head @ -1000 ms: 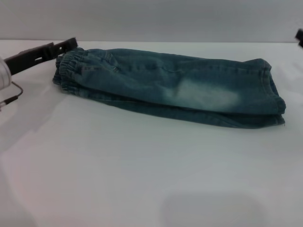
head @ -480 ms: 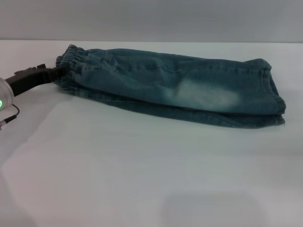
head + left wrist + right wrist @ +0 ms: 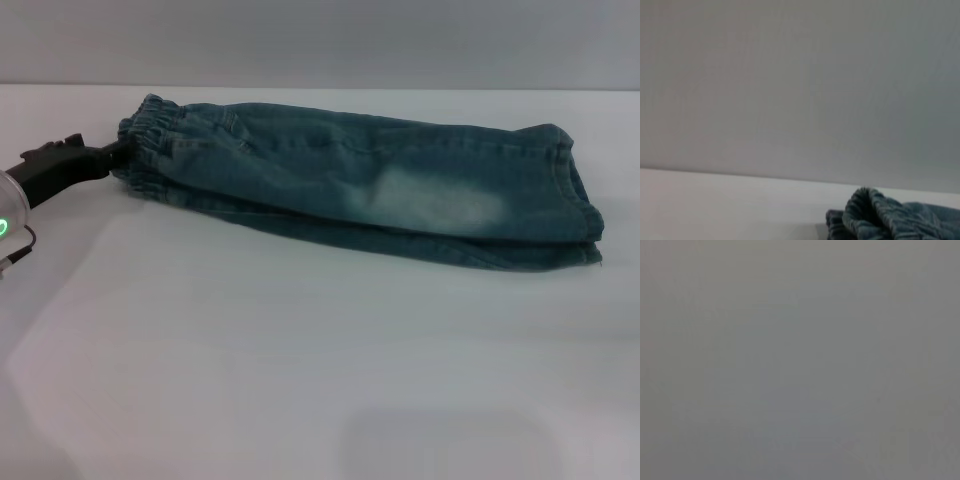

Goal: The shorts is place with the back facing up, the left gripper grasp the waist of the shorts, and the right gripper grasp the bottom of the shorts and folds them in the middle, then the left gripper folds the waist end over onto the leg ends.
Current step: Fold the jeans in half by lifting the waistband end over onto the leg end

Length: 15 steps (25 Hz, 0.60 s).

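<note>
The shorts (image 3: 380, 180) lie folded lengthwise on the white table (image 3: 300, 350), a pale bleached patch facing up. The ruffled waist of the shorts (image 3: 150, 130) points to the left, and the stitched leg ends (image 3: 575, 190), the bottom of the shorts, lie stacked at the right. My left gripper (image 3: 115, 150) sits low at the left edge with its black tip touching the waist band. The left wrist view shows that gathered waist (image 3: 875, 215) close by, against a grey wall. My right gripper is out of view; its wrist view is plain grey.
A grey wall (image 3: 320, 40) rises behind the table's far edge. Bare white tabletop spreads in front of the shorts and to their right.
The left gripper came down from beside the waist's upper edge to the level of the band, then drew slightly left. The dark tip at the far right edge has gone. The shorts have not moved.
</note>
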Motion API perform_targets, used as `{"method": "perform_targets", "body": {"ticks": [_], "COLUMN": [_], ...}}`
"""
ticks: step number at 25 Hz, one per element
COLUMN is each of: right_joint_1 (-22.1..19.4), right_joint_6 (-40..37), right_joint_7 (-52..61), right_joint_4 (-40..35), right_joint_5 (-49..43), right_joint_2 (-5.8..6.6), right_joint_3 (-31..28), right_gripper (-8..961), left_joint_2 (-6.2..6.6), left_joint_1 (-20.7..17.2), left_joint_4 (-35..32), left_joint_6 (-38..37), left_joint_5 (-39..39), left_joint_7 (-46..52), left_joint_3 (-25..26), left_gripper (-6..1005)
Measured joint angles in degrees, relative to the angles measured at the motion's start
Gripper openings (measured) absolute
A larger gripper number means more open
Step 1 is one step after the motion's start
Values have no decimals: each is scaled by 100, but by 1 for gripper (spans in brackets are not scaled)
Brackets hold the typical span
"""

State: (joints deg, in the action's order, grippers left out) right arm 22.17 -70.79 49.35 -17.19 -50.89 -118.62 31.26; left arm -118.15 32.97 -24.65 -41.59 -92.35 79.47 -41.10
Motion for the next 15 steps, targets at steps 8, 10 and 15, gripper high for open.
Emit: {"method": "perform_targets", "body": {"ticks": [8, 10, 15], "right_joint_1": [-2, -3, -3], "right_joint_6": [31, 38, 49], "right_joint_7": [62, 63, 64], "right_joint_4": [16, 29, 64], "right_joint_5": [11, 11, 13], "right_joint_2": [7, 8, 18], "right_joint_3": [2, 3, -3], "right_gripper": [568, 568, 568], "left_joint_2": [11, 9, 6], "left_joint_1": [114, 143, 288], "left_joint_4": [223, 262, 464], "left_joint_6": [104, 109, 110], "left_joint_5": [3, 8, -2], "left_joint_7": [-61, -64, -169], "left_joint_3": [-5, -5, -3], "left_gripper": [826, 824, 819]}}
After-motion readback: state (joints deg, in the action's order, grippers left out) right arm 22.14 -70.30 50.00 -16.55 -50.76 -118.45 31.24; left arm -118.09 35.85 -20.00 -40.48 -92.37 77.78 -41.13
